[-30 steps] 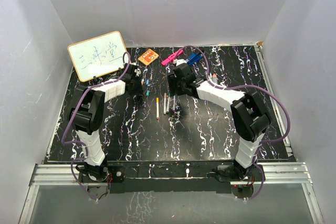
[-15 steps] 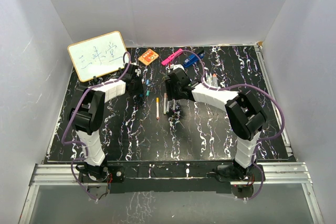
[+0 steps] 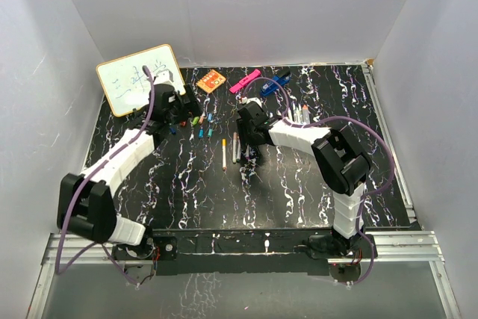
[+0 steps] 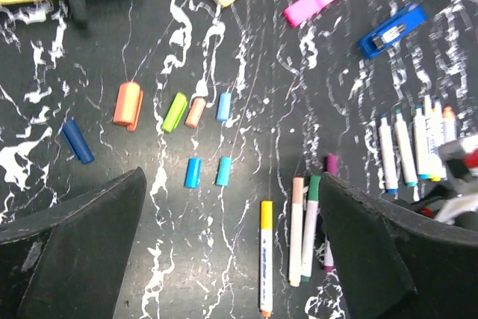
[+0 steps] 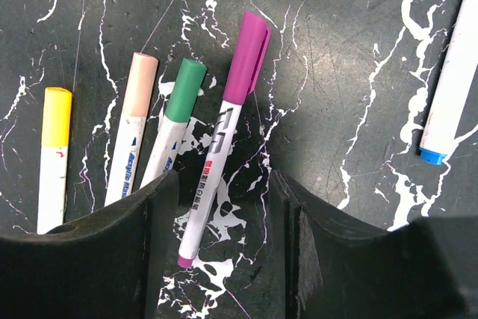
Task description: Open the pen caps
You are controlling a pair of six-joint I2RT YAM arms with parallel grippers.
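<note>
Between the partly open fingers of the right gripper (image 5: 222,184) lies a white pen (image 5: 205,184), not clamped, with its purple cap (image 5: 249,57) on and pointing to one o'clock. At twelve o'clock from the left gripper (image 4: 231,207), whose fingers stand wide apart and hold nothing, loose pen caps (image 4: 193,172) lie scattered on the black marbled table (image 4: 112,50), with an orange cap (image 4: 128,104) toward ten o'clock.

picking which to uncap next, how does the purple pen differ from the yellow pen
The purple pen lies between the fingers of the right gripper; the yellow pen lies outside them, beyond the peach pen and green pen. The purple cap has a clip; the yellow cap looks plain. Both are capped, white-barrelled and on the table.
</note>
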